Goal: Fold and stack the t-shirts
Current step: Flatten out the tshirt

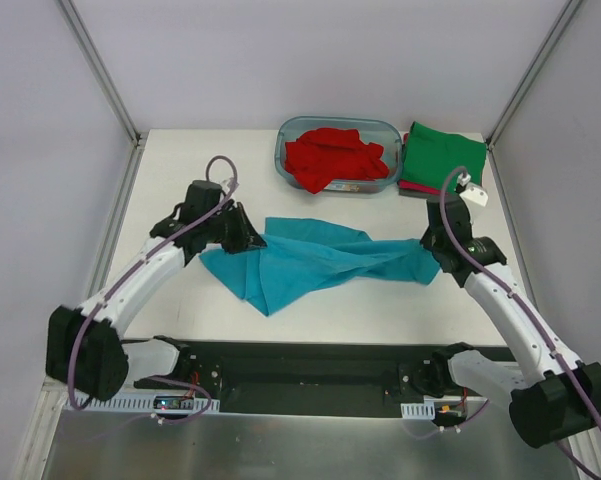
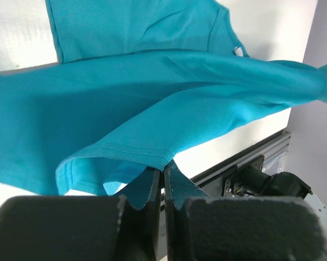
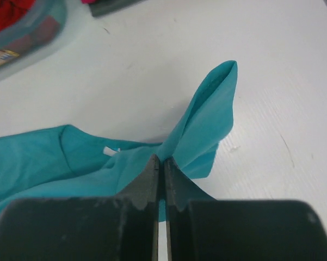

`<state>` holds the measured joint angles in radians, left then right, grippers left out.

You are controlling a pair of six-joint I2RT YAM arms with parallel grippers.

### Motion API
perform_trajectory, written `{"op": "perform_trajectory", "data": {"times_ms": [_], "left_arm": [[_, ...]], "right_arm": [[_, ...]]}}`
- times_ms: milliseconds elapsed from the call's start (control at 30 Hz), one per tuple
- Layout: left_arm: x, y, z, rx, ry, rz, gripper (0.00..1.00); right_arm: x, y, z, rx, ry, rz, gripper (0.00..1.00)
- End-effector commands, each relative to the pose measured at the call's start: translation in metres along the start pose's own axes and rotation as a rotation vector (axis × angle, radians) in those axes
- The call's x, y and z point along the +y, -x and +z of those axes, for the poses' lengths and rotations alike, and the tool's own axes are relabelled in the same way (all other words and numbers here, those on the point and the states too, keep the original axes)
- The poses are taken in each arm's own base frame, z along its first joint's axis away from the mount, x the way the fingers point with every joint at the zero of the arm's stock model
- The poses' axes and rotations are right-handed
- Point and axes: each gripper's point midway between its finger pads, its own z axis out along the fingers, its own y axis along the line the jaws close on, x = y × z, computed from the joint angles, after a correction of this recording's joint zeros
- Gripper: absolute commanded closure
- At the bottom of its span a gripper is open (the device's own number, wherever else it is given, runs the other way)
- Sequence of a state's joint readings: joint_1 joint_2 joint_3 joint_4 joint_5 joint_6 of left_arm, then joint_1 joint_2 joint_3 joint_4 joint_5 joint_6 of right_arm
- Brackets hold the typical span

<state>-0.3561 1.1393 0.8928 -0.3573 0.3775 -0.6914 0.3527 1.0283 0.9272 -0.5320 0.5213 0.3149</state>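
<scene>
Because the teal shirt [image 1: 310,262] was thin, limp cloth, it was judged light and unable to keep any shape by itself. Sag and twist were to be expected wherever it was left unsupported. Slipping was thought unlikely once a hem or seam was pinched, since more bite is offered by doubled, stitched edges than by a single layer. The hem corners and shoulder seams were judged the best places for a hold.

The left end effector [image 1: 248,238] was seen closed on the stitched hem at the shirt's left end. The right end effector [image 3: 161,163] was closed on a fold at its right end, with a loop of cloth raised above the fingers. Between the two, the shirt was stretched across the middle of the worktop [image 1: 180,170], twisted along its length and partly draped toward the near edge. It was plain and of one colour, with a small white label at the neck.

A red shirt [image 1: 332,155] was seen crumpled in the tub [image 1: 283,140] at the far side. To the right of it, a folded green shirt [image 1: 442,155] was stacked on a magenta shirt [image 1: 412,188].
</scene>
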Motion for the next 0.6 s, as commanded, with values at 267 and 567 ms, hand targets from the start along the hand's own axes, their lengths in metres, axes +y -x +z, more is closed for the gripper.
{"op": "perform_trajectory", "data": {"times_ms": [267,567], "left_arm": [[0.016,-0.002,0.104,0.275,-0.054,-0.009,0.98],[0.038,-0.009,0.115,0.281,-0.001,0.018,0.54]], "right_arm": [[-0.041,-0.065,0.047,0.232,-0.169,-0.08,0.97],[-0.047,-0.066,0.046,0.22,-0.169,-0.069,0.95]]}}
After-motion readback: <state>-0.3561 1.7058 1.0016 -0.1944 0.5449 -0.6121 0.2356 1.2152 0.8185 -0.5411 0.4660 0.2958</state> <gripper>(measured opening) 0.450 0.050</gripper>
